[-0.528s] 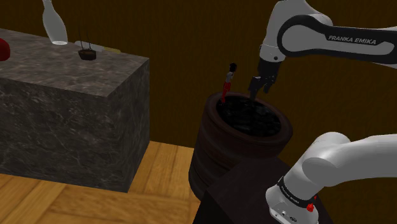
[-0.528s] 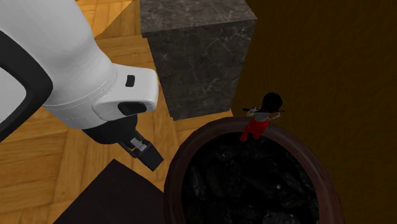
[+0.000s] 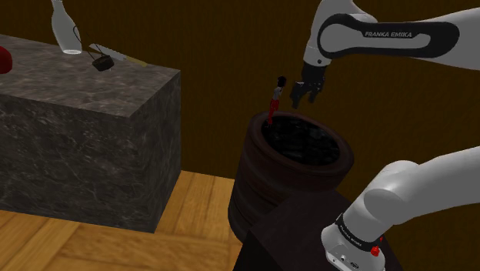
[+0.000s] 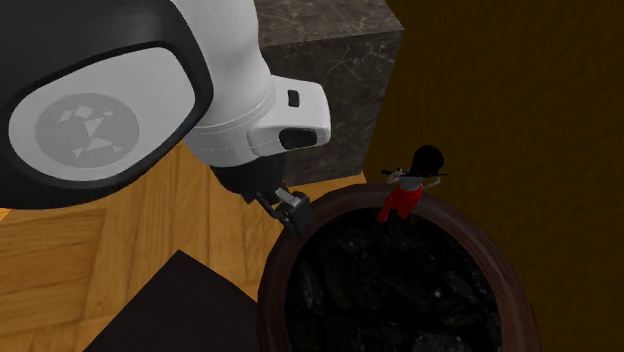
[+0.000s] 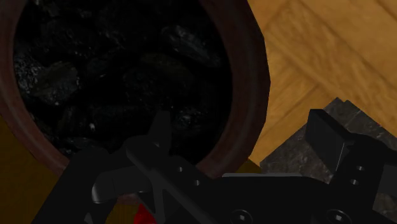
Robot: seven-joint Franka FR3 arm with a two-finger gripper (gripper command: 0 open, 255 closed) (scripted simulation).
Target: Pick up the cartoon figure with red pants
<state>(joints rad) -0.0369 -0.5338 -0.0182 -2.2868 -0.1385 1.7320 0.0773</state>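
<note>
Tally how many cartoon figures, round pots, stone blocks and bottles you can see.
Cartoon figure with black head and red pants: 1
Dark brown round pot: 1
Dark marbled stone block: 1
Pale clear bottle: 1
Total: 4

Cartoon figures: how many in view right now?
1. The figure stands upright on the rim of the dark round pot, to the shoulder view's left of the open tool, not held. The pot's dark fill could hide others.
</note>
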